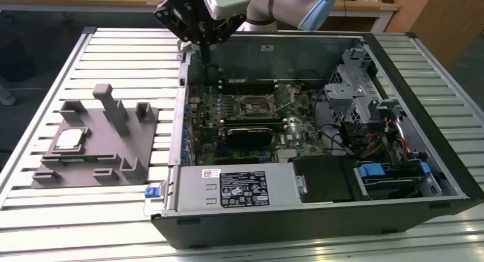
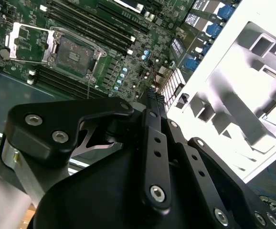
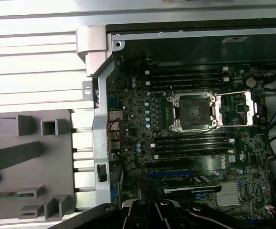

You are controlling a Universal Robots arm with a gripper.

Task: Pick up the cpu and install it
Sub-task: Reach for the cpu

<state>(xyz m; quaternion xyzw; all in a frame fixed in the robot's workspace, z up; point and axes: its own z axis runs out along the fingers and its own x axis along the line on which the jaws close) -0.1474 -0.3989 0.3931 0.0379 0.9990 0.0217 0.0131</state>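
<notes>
The cpu (image 1: 69,138), a small silver-grey square chip with a pale edge, lies flat on the grey tray (image 1: 90,160) at the exterior view's left, outside the computer case. My gripper (image 1: 203,55) hangs high over the case's back left corner, far from the cpu, with its fingers together and nothing between them. In the second wrist view the gripper (image 2: 152,95) shows its black fingers meeting at the tip. The motherboard's cpu socket (image 1: 253,106) stands open with its metal frame lifted, seen too as the socket (image 3: 193,112) and the socket (image 2: 73,55).
The open computer case (image 1: 423,177) lies on a slatted metal table (image 1: 45,228). Upright grey blocks (image 1: 113,109) rise from the tray. Inside the case are memory slots, a graphics card (image 1: 253,134), a power supply (image 1: 234,188) and drive cages with cables (image 1: 370,120).
</notes>
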